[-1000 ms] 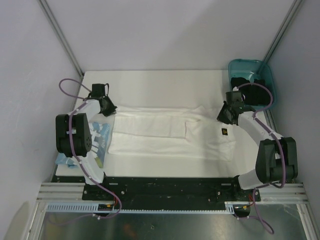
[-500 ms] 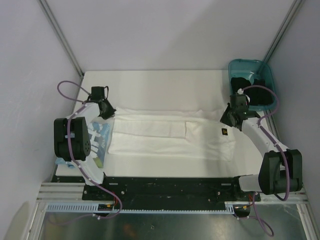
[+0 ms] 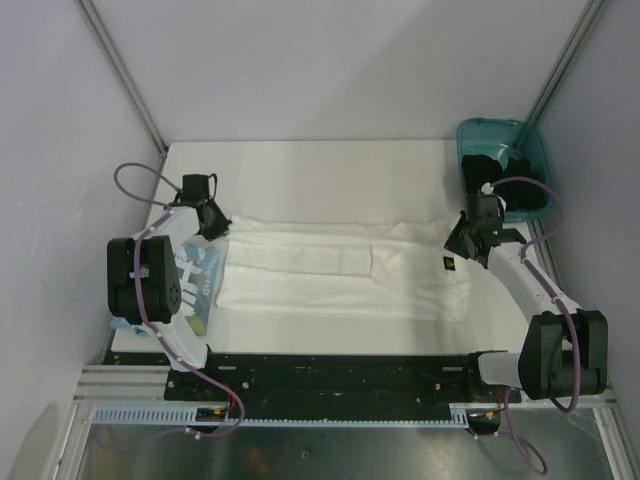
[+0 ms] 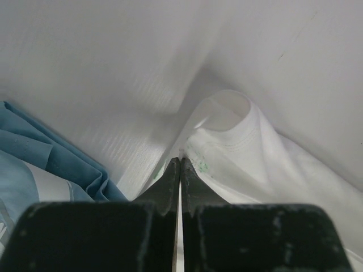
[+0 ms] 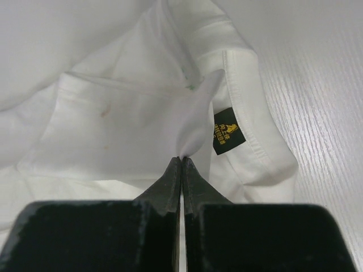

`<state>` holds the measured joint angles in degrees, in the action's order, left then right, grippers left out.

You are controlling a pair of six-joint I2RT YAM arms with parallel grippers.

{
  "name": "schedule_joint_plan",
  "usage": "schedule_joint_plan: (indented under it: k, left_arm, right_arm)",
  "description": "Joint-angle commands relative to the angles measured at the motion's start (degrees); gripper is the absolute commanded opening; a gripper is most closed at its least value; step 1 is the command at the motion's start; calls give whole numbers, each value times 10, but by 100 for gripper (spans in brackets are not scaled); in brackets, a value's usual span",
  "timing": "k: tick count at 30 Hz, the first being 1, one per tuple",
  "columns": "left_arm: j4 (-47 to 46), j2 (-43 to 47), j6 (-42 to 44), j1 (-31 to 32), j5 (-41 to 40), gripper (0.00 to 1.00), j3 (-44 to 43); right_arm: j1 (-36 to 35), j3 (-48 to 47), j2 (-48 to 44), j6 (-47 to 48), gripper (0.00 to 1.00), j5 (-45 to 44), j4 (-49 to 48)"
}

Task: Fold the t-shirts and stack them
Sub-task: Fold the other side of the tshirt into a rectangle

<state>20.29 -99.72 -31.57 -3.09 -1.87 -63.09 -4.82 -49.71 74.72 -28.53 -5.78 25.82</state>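
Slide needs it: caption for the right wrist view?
Right pincer shut on a pinch of white tee, beside its black neck label; table at right.

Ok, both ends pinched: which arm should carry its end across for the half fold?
Right, probably: the right end effector is shut on the white t-shirt by the black tag, bare table alongside. The left end effector pinches beside the blue-print t-shirt, crowded.

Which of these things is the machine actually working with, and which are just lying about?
In the job: white t-shirt, pinched by the left claw and right claw; blue-printed t-shirt beside it.
Lying about: teal bin; dark items inside it.
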Motion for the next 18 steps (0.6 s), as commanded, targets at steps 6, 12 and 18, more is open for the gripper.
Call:
schedule_joint_plan:
  k: [6,12,18]
  left_arm:
    - [-1,51,8,-6,-32,0,10]
    - [-1,74,0,-5,-30,0,42]
    - [1,87,-9,-5,-33,0,69]
  right_arm:
    - [9,11,-46,-9,0,-4,28]
    - [6,39,-38,-19,0,4,16]
    - [1,63,-19,-27,0,7,-8]
